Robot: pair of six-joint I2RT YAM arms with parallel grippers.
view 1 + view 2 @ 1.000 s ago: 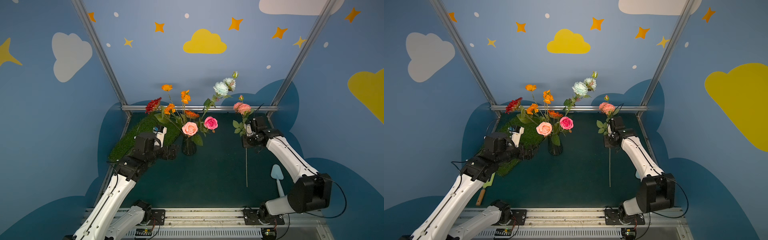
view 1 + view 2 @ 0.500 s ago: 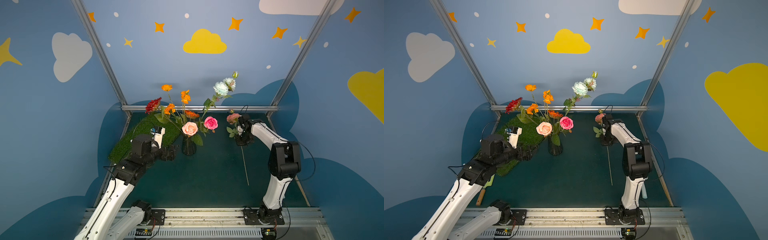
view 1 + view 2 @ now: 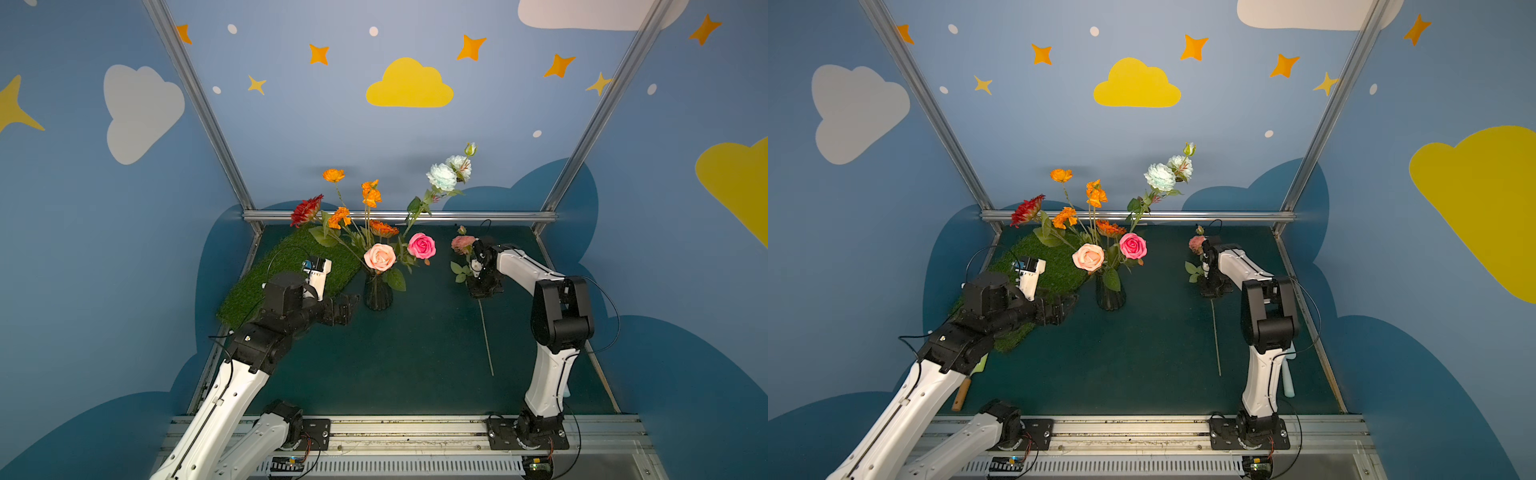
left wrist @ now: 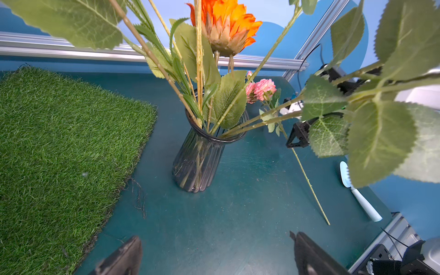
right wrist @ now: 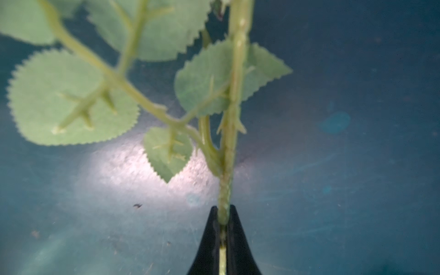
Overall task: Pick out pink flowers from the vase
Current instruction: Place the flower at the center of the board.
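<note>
Right end effector [image 3: 481, 292]: clamped on the stem of the peach-pink branch [image 3: 462, 243], right of centre in both top views.
Change: its arm has swung in from the right edge. The blooms now sit lower, and the stem tip trails toward the lower right of the desk [image 3: 415, 365].
Left end effector [image 3: 349, 308]: wide open, empty, unmoved, just left of the vase [image 3: 378, 295].
Vase: centre frame, holding the pale pink rose [image 3: 380, 257] and the hot-pink rose [image 3: 422, 245].
Meaning: one pink flower is out, probably about to be laid down. Two remain.
Writing: none readable.

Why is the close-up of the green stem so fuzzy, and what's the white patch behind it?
Right wrist view: stem and leaves blur, likely too near the lens; the white patch is glare on the tabletop. Both top views are sharp.
</note>
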